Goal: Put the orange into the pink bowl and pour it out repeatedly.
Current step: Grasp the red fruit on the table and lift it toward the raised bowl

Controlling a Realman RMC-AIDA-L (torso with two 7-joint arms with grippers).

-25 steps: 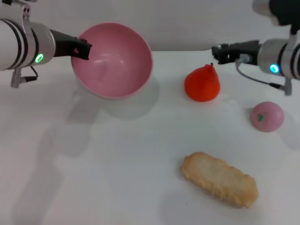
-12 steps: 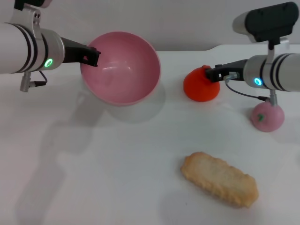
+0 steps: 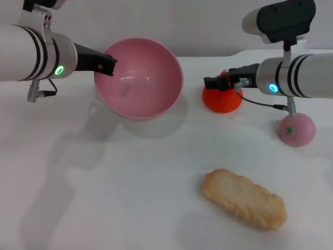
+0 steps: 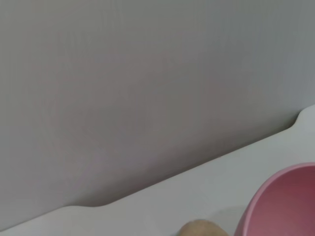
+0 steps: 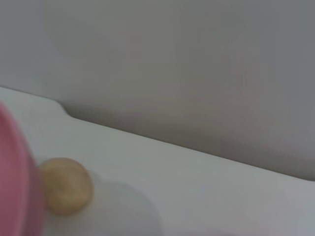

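The pink bowl (image 3: 143, 83) hangs tilted above the table at the back left, its empty inside facing me. My left gripper (image 3: 107, 65) is shut on its left rim. The bowl's edge also shows in the left wrist view (image 4: 283, 206) and the right wrist view (image 5: 15, 191). The orange (image 3: 222, 100) sits on the table to the right of the bowl. My right gripper (image 3: 213, 83) reaches in from the right and lies across the orange's top, its tip showing just above the fingers.
A pink ball with a green mark (image 3: 296, 129) lies right of the orange, under my right arm. A long beige crusty piece (image 3: 244, 199) lies near the front. A small beige round lump (image 5: 65, 186) sits behind the bowl, near the table's back edge and the grey wall.
My right gripper has come left and down from beside the orange onto its top. The left arm has shifted the bowl a little to the right.
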